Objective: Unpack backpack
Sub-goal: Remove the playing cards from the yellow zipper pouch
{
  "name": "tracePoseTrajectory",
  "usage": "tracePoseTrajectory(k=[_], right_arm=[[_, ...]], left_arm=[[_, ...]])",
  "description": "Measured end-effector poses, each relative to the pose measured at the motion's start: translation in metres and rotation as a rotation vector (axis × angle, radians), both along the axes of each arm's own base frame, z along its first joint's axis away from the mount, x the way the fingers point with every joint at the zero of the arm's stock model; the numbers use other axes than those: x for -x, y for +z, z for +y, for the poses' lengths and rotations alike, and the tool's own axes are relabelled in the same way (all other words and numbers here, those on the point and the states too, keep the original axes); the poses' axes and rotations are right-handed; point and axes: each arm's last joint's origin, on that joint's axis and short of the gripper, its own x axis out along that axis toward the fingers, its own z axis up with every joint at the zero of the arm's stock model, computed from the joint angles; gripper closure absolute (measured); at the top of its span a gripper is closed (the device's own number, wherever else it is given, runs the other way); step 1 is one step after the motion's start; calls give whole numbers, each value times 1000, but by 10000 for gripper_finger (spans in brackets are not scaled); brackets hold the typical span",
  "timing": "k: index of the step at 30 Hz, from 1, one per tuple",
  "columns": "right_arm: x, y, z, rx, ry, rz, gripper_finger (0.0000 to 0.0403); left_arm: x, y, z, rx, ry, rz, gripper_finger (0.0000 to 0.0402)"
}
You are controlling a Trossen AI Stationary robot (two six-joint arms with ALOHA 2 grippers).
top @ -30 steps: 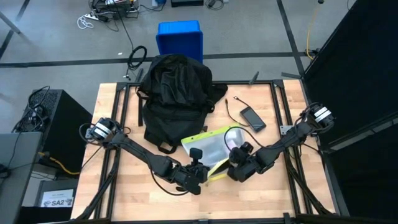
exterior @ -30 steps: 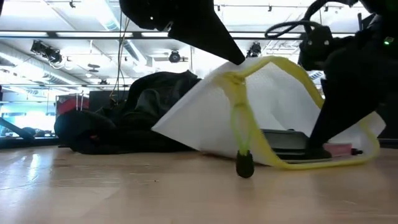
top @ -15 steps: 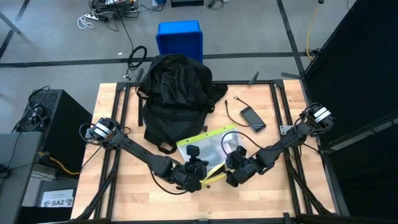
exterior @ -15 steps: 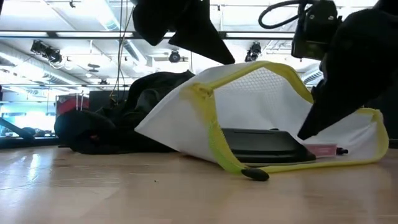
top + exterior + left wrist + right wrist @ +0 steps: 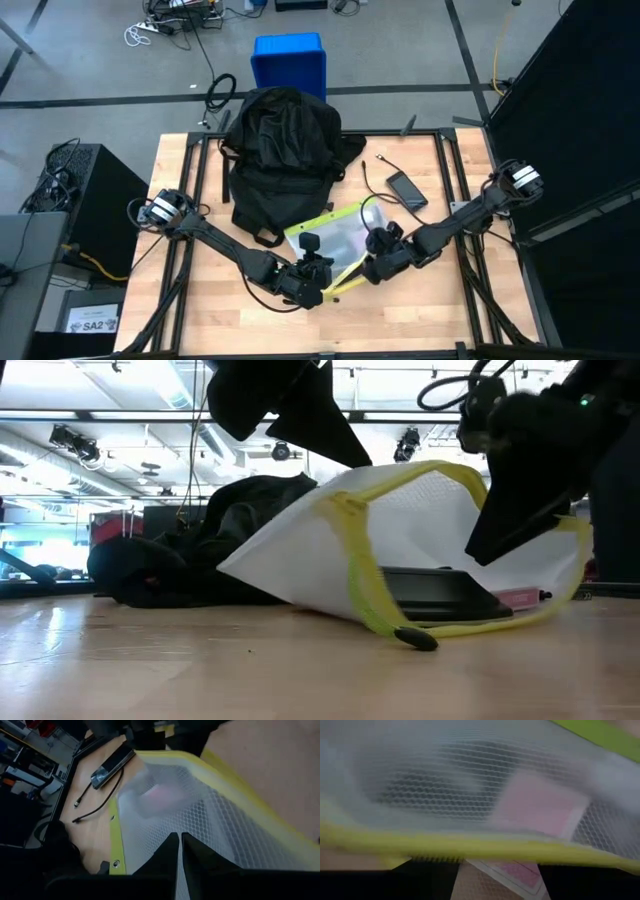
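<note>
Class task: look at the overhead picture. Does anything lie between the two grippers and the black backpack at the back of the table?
Yes. The white mesh pouch with yellow trim lies between them. The left gripper, shut, pinches its near edge, and the right gripper is at its other side. The backpack sits beyond the pouch, untouched by either gripper. A phone and cable lie off to the side.

Bare bench (image 5: 200, 300) lies open at the near left corner. The backpack (image 5: 280, 150) blocks the far middle; a mesh pouch (image 5: 335, 240) and both arms crowd the near centre, with a phone (image 5: 407, 190) and cable (image 5: 372, 180) beside them
</note>
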Motion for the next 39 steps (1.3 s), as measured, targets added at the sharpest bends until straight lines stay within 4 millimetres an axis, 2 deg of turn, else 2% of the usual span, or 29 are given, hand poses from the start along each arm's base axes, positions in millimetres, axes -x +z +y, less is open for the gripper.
tracePoseTrajectory(k=[7,16,19,24,32,39], right_arm=[[-5,-17,-3,3,18,83,195],[-4,-19,-4,28,24,110,138],[-3,-18,-6,37,27,113,118],[-1,-3,-7,30,51,64,100],[8,-1,-18,70,2,148,113],[3,-3,-24,52,-39,140,127]], left_arm=[[0,0,0,5,3,-2,401],[0,0,0,7,2,-3,401],[0,0,0,9,3,-3,401],[0,0,0,22,11,-9,401],[0,0,0,22,11,-9,401],[0,0,0,23,11,-9,401]])
